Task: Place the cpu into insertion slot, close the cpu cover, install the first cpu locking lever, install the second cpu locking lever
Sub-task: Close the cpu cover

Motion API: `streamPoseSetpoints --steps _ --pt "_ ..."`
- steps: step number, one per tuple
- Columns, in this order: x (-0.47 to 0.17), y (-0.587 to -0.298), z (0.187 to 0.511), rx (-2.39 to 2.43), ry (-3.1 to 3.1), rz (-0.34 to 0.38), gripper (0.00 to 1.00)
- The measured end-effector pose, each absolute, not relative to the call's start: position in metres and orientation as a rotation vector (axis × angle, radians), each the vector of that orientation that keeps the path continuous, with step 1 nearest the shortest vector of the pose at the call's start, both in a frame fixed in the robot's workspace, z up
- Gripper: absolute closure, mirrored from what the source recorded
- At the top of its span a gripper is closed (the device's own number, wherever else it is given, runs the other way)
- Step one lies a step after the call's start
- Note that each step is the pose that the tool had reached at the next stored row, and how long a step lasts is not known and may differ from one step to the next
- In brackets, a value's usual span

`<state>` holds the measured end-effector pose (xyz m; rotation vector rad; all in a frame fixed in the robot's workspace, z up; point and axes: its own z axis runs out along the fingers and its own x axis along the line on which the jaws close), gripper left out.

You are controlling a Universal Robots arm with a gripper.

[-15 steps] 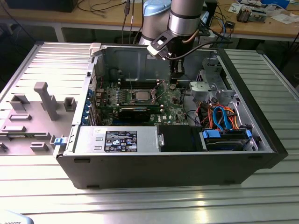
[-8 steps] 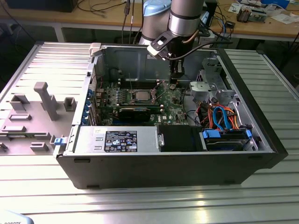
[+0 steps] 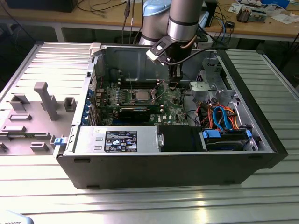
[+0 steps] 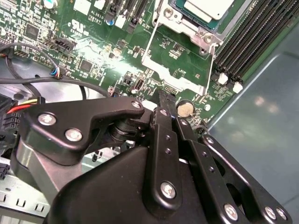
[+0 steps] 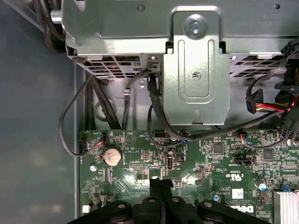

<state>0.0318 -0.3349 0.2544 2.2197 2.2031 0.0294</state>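
End effector, clenched with its fingers pressed together on nothing, hung from the arm just above the green circuit board inside the open computer case. This was at the upper centre of the exterior view. The case lay on the ribbed metal worktop. The cpu sat in the insertion slot, near the end effector on the exterior view's left.

In the second wrist view, the cpu lay inside the slot's silver rim. The cpu cover was swung open, with bare board showing through its cut-out. Its free edge lay just beside the fingertips. A coin cell battery lay near the fingertips, and the memory slots ran alongside the socket.
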Motion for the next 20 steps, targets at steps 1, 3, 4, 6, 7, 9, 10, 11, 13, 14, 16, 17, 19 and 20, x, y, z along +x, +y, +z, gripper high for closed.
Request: streamPoseSetpoints --steps 1,3,4,6,7,9,10,11,13,14,16,17,19,20 --pt "0.030 -0.335 0.254 2.219 2.204 0.030 0.89" --pt "0.026 -0.335 0.254 2.219 2.204 0.030 0.89" --pt "0.024 -0.335 0.254 2.219 2.204 0.030 0.89" --pt "0.023 -0.335 0.254 2.219 2.204 0.029 0.89" --pt "0.022 -0.335 0.254 2.219 2.204 0.029 0.89" --pt "0.020 -0.335 0.254 2.219 2.205 0.031 0.89" --pt "0.019 -0.335 0.254 2.220 2.205 0.031 0.89" --pt "0.019 -0.335 0.254 2.220 2.205 0.031 0.89" --pt "0.018 -0.335 0.254 2.219 2.205 0.031 0.89" --pt "0.018 -0.335 0.253 2.219 2.205 0.031 0.89" --pt "0.017 -0.335 0.253 2.219 2.205 0.031 0.89" --pt "0.017 -0.335 0.253 2.219 2.205 0.031 0.89" --pt "0.017 -0.335 0.253 2.219 2.205 0.031 0.89" --pt "0.017 -0.335 0.253 2.219 2.205 0.031 0.89"
